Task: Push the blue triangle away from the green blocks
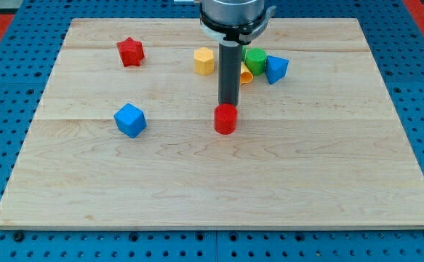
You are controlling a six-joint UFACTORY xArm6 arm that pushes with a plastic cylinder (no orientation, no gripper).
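The blue triangle (276, 68) lies near the view's top, right of centre, touching the right side of a green block (254, 59). Only one green block shows in full; a sliver of another shows between it and the rod. My tip (228, 105) is below and left of both, about a block's width from the green one, and right at the top edge of a red cylinder (225, 119). A small yellow block (246, 77) peeks out between the rod and the blue triangle, below the green block.
A yellow hexagon block (204, 61) sits just left of the rod. A red star (130, 52) lies at the top left. A blue cube (130, 120) lies at the middle left. The wooden board (212, 189) rests on a blue pegboard.
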